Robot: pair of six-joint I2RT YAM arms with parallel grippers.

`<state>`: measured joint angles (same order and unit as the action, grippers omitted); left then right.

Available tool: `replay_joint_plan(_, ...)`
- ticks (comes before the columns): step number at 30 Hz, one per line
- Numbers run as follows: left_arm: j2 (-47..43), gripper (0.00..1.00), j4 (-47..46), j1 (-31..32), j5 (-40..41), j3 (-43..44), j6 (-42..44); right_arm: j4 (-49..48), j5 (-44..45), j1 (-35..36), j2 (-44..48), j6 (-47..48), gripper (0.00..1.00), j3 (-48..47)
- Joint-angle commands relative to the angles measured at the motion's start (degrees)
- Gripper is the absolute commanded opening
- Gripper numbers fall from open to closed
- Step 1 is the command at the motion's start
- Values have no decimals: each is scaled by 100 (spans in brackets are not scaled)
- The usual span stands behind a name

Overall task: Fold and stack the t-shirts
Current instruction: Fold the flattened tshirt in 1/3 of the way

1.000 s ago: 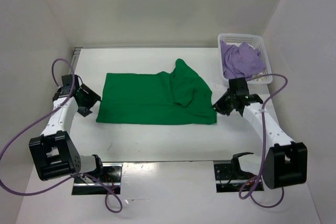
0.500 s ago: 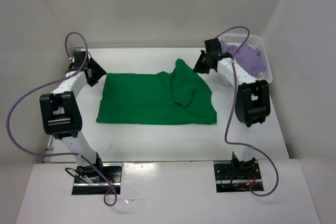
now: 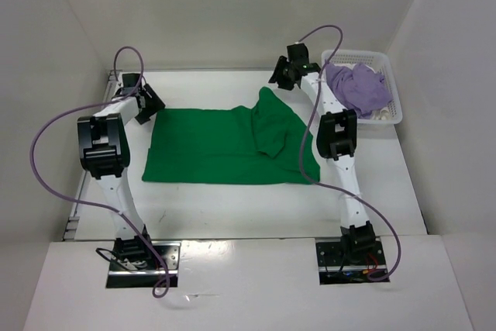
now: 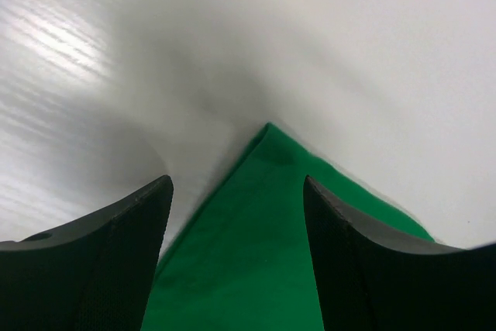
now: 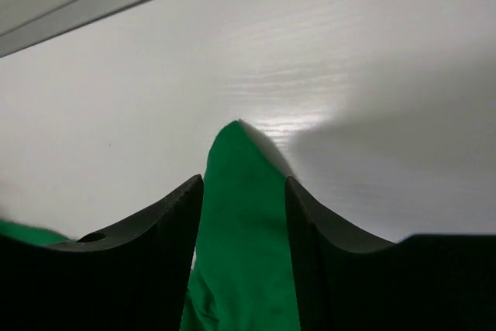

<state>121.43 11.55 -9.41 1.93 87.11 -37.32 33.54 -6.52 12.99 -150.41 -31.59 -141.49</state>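
White desk (image 3: 232,199) carries the green shirt (image 3: 209,149) flat mid-surface, long axis left to right, right end folded over, each far corner between the parted, empty fingers of the left tool (image 3: 149,104) and right tool (image 3: 283,75), while the lavender shirt (image 3: 356,87) sits bunched, part-hidden, in the basket (image 3: 391,118).

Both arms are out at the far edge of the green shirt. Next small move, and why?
Probably lower both grippers and pinch. The left gripper straddles the green shirt at its far-left corner, and the right gripper straddles its far-right tip. Both sets of jaws stand open, with cloth in each gap not yet gripped.
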Motion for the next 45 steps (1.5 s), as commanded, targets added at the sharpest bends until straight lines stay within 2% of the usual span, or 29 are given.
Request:
replay_joint_plan(1, 231, 76, -66, 53, 88, 411, 374, 312, 11, 54, -348, 154, 53, -888)
replay_joint_plan(8, 602, 70, 146, 299, 88, 965, 498, 170, -164, 168, -841, 101, 53, -1284)
replay_joint_plan(18, 602, 59, 23, 299, 88, 728, 445, -268, -525, 221, -1289, -339, 54, -1460)
replay_joint_plan(21, 479, 49, 23, 299, 88, 623, 393, -331, -674, 221, -1403, -488, 43, -1513)
replay_joint_plan(22, 478, 42, 23, 299, 88, 623, 392, -331, -727, 221, -1403, -549, 39, -1565)
replay_joint_plan(25, 426, 32, 23, 299, 88, 623, 392, -331, -727, 221, -1456, -611, 23, -1627)
replay_joint_plan(26, 374, 23, 23, 299, 210, 623, 331, -331, -727, 221, -1456, -681, 16, -1627)
replay_joint_plan(28, 303, 13, 23, 299, 298, 562, 331, -331, -727, 221, -1456, -742, 10, -1732)
replay_joint_plan(29, 233, 13, 23, 299, 299, 561, 331, -331, -675, 221, -1387, -743, 8, -1733)
replay_joint_plan(31, 171, 4, 23, 299, 457, 561, 331, -217, -527, 221, -1325, -743, 3, -1890)
replay_joint_plan(34, 40, 0, 75, 142, 562, 561, 331, 72, -184, 152, -1167, -743, 0, -2005)
replay_joint_plan(41, -14, 0, 75, -289, 562, 509, 278, 443, 283, -218, -710, -620, 0, -1962)
replay_joint_plan(45, 48, 0, 75, -342, 562, 588, 278, 600, 397, -368, -787, -620, 0, -1891)
